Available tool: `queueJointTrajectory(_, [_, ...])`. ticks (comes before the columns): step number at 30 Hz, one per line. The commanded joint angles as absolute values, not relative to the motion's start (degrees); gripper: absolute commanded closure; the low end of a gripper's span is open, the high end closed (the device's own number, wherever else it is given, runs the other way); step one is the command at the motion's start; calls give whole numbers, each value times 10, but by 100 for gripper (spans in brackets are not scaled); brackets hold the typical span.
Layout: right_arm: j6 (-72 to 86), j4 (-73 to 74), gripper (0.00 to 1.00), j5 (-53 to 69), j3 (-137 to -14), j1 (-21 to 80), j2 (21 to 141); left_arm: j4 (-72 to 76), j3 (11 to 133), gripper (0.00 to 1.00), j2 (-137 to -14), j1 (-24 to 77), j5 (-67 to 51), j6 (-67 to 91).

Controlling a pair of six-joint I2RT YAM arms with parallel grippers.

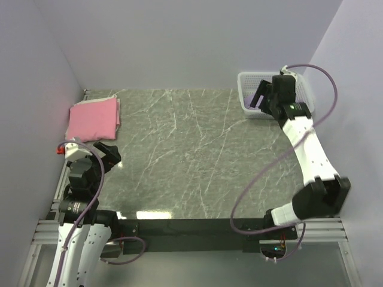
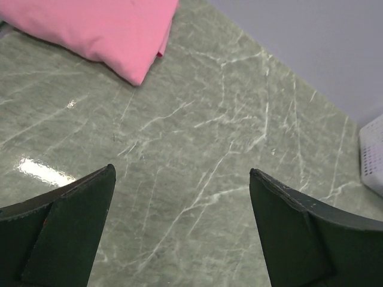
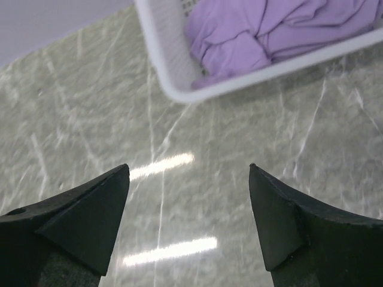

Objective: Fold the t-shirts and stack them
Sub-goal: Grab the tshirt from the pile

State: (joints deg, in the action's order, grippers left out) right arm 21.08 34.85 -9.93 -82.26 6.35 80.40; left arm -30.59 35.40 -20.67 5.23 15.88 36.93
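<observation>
Middle: bare table (image 1: pixel 191 155), free passage.
Far left: pink shirt (image 1: pixel 93 118) lies against the wall (image 1: pixel 54 72).
Far right: basket (image 1: pixel 243 89), its rim walls in the purple shirt (image 3: pixel 233 42).

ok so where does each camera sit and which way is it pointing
Top external: above and behind the bases, looking down on the table; left arm and right arm show.
Left wrist: on the left gripper, facing the folded pink t-shirt; its two fingers show, apart.
Right wrist: on the right gripper, facing the white basket holding the lavender t-shirt; its fingers show, apart.
Shared: both wrist views catch the basket.
</observation>
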Motion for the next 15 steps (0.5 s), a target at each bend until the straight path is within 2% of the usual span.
queueJointTrajectory(1, [199, 316, 14, -97, -893, 30, 880, -234, 339, 1, -213, 55, 132, 328])
queueJointTrajectory(15, [153, 313, 19, -114, -1166, -24, 1239, -197, 307, 1, -229, 62, 109, 301])
